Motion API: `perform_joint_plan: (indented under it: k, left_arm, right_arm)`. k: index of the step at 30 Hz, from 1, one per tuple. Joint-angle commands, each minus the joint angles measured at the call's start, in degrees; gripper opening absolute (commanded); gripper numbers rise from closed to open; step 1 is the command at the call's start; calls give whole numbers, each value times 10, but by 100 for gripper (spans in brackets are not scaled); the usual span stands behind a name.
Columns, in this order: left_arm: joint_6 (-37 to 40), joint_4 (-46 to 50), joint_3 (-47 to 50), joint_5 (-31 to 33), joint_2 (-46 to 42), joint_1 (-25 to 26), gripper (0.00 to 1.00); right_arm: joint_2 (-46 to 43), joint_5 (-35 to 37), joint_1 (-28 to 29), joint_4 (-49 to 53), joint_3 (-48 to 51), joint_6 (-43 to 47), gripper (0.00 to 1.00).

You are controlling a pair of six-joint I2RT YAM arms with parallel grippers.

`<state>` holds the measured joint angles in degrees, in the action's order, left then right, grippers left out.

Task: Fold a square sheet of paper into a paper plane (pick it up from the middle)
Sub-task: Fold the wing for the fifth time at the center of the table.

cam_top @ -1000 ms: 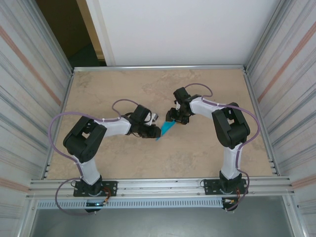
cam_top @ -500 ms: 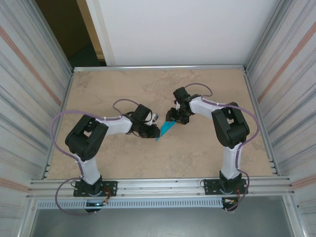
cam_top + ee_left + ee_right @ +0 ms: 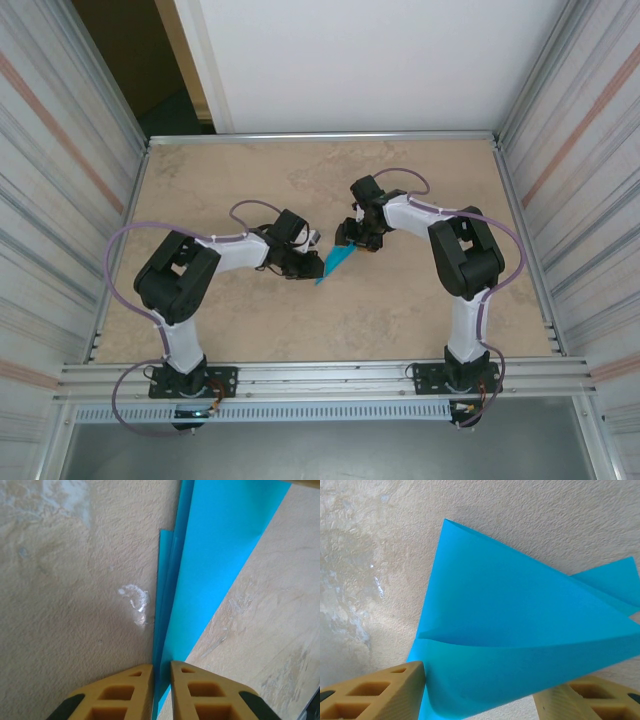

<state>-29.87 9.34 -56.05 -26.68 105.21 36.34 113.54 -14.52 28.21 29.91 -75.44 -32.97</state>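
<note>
There is one turquoise paper plane (image 3: pixel 337 262), a creased pointed wedge lying near the middle of the desk (image 3: pixel 250 180), and two arms. Both arms are bent at the elbow and reach inward, meeting low over the paper. The left tool (image 3: pixel 161 667) has its yellow fingers (image 3: pixel 131 680) pinched on the plane's layered edge. The right tool (image 3: pixel 482 680) is spread wide, its fingers (image 3: pixel 395 685) straddling a raised flap.
</note>
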Motion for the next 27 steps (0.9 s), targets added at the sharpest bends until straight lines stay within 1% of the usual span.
perform_joint_plan:
  k: [1,5,9,14,17,18,22,24,27]
  left_arm:
    - [-3,34,4,25,33,5,18]
    - [-3,35,4,25,34,5,19]
    - [-3,34,3,22,34,6,19]
    - [-2,34,2,20,35,7,19]
    - [-2,34,0,20,37,7,19]
    - [-2,34,0,20,37,7,19]
    - [-3,34,1,21,37,7,19]
    - [-3,35,1,22,35,8,19]
    - [-5,33,5,22,35,8,19]
  right_arm:
    - [25,-4,-2,6,23,-3,61]
    - [-49,-27,-17,-11,33,1,65]
    - [-129,-54,-30,-50,83,1,68]
    - [-210,-96,-28,-115,159,2,65]
    - [-223,-111,-8,-145,174,4,62]
    - [-218,-116,-1,-149,170,4,59]
    - [-165,-138,19,-164,139,-5,36]
    - [-140,-145,24,-170,126,-9,29]
    - [-111,-156,26,-186,118,-16,22]
